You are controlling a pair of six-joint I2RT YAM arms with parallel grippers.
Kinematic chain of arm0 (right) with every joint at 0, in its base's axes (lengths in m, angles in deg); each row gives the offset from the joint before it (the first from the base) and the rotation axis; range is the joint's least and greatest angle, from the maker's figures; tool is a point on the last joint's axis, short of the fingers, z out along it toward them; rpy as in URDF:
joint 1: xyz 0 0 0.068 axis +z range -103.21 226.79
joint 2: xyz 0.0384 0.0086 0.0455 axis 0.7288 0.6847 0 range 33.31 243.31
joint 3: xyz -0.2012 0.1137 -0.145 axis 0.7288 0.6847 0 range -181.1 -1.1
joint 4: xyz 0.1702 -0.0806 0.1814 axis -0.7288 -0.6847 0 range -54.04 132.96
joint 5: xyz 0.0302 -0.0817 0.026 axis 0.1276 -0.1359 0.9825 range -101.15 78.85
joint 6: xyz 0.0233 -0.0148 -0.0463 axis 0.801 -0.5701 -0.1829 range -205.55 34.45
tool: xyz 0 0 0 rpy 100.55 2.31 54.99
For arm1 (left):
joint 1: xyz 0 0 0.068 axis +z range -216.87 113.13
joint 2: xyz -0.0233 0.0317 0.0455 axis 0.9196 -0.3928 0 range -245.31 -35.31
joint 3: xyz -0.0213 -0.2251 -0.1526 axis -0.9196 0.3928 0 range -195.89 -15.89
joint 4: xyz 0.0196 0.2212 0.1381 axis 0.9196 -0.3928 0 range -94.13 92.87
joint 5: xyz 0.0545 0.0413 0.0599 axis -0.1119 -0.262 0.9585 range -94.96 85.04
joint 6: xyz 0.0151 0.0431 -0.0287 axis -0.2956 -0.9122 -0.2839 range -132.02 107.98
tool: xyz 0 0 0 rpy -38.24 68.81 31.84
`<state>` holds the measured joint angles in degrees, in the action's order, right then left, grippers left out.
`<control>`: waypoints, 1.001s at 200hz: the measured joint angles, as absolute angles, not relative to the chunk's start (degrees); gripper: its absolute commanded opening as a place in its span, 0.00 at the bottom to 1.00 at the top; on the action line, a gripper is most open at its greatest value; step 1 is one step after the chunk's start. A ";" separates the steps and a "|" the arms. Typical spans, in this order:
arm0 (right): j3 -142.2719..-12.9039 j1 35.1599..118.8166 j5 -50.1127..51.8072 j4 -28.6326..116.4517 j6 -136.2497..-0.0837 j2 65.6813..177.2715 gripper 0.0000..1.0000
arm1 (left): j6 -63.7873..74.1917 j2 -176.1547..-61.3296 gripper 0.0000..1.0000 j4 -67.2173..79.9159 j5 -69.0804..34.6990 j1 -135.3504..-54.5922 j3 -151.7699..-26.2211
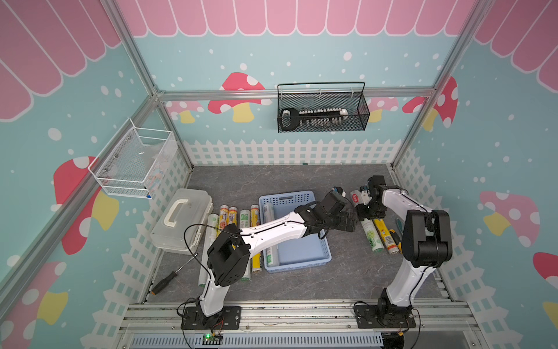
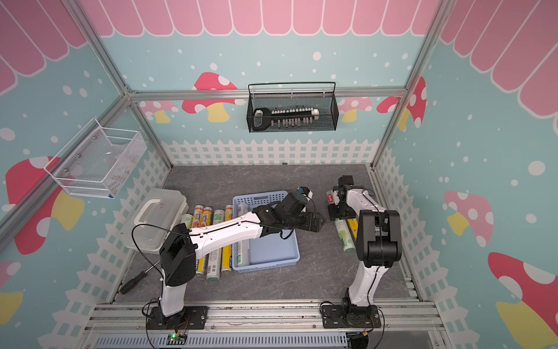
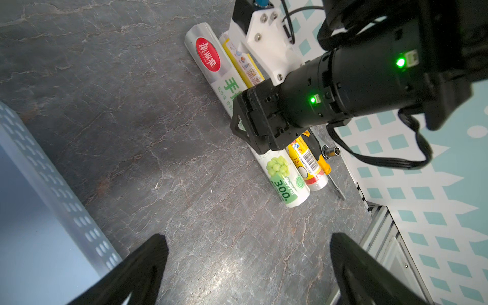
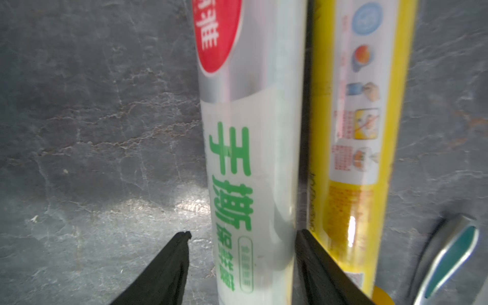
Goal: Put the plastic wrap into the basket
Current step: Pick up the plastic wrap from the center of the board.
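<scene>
At right tool (image 4: 244, 232): fingers apart, straddling white roll (image 4: 250, 158) over its green print. One finger stands clear of the roll, with tabletop (image 4: 92, 158) showing between. The other finger sits in the seam between white roll and yellow roll (image 4: 369, 198). Not clamped. Both rolls lie flat, side by side, near the right edge. Grey-and-teal handle (image 4: 449, 258) lies just past yellow roll.

Left tool (image 3: 248, 237): fingers wide apart, empty, hovering over bare tabletop between that pair of rolls and basket (image 1: 297, 266).

Basket sits mid-tabletop. One pale roll (image 1: 268, 211) lies inside along its left wall. Several more rolls (image 1: 232, 217) lie in a row on the tabletop just left of basket, partly hidden under left arm.
</scene>
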<state>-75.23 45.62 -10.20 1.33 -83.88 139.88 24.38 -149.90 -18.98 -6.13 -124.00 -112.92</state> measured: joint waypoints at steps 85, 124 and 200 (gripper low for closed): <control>-76.06 45.73 -6.27 0.55 -84.49 144.44 0.62 | 24.43 -149.90 0.99 -19.22 -4.99 -124.00 -112.92; -76.89 45.77 -6.05 0.61 -84.25 145.12 0.55 | 24.63 -149.90 0.99 -19.22 -3.97 -123.89 -112.88; -76.01 47.28 -4.56 0.28 -82.09 142.98 0.31 | 25.98 -147.87 0.99 -19.28 -1.89 -122.68 -110.02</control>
